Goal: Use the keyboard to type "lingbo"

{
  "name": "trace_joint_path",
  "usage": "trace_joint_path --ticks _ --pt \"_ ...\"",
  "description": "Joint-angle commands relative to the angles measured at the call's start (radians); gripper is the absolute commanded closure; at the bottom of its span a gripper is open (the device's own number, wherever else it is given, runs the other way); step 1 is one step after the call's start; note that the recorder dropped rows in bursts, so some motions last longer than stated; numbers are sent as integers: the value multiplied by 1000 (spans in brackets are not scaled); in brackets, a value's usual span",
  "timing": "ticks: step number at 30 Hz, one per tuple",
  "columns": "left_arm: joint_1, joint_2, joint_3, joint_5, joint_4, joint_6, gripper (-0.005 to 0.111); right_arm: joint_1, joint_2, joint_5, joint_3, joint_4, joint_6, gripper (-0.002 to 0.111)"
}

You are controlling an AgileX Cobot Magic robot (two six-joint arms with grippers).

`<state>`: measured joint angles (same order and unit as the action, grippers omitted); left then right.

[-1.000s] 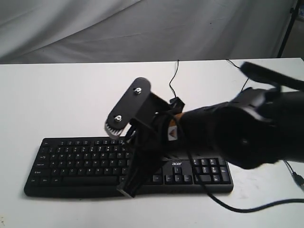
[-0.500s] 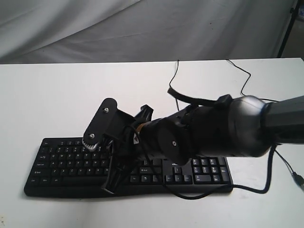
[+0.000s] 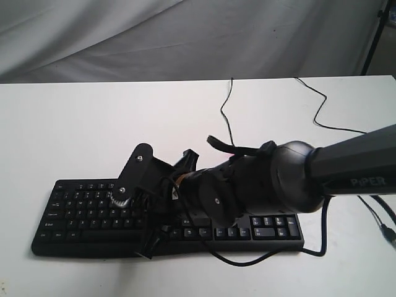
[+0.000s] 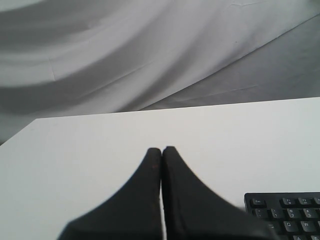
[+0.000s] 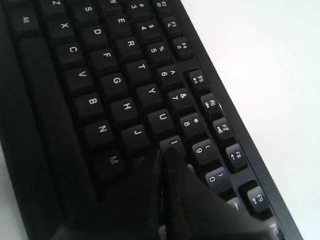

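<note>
The black keyboard [image 3: 80, 210] lies along the white table's near side. My right arm [image 3: 266, 185] reaches across it from the right and hides its middle. In the right wrist view my right gripper [image 5: 164, 153] is shut with nothing in it, its tips down among the keys [image 5: 100, 75] at the edge of the I key [image 5: 173, 142]. I cannot tell whether that key is pressed down. My left gripper [image 4: 161, 149] is shut and empty above bare table, with a corner of the keyboard [image 4: 287, 210] beside it. It does not show in the exterior view.
Thin black cables [image 3: 226, 105] [image 3: 322, 105] trail over the white table [image 3: 74, 124] behind the keyboard. Another cable [image 3: 309, 250] loops off the arm near the number pad [image 3: 275, 224]. A grey cloth backdrop [image 3: 185, 37] hangs behind, with a dark stand leg [image 3: 374, 37] at the right.
My right arm has swung left and down over the keyboard, carrying its gripper from the middle toward the letter keys. It now sits lower, close to the keys.
</note>
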<state>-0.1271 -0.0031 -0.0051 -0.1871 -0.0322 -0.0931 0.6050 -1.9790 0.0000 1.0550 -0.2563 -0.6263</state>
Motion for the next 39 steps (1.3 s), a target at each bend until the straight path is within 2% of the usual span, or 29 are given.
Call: trace_joint_path --ticks 1,39 --pt "4 3 5 4 1 3 106 -10 -2 -19 6 -5 -5 108" --pt "4 3 5 4 1 3 106 -27 -37 -41 -18 5 -5 108"
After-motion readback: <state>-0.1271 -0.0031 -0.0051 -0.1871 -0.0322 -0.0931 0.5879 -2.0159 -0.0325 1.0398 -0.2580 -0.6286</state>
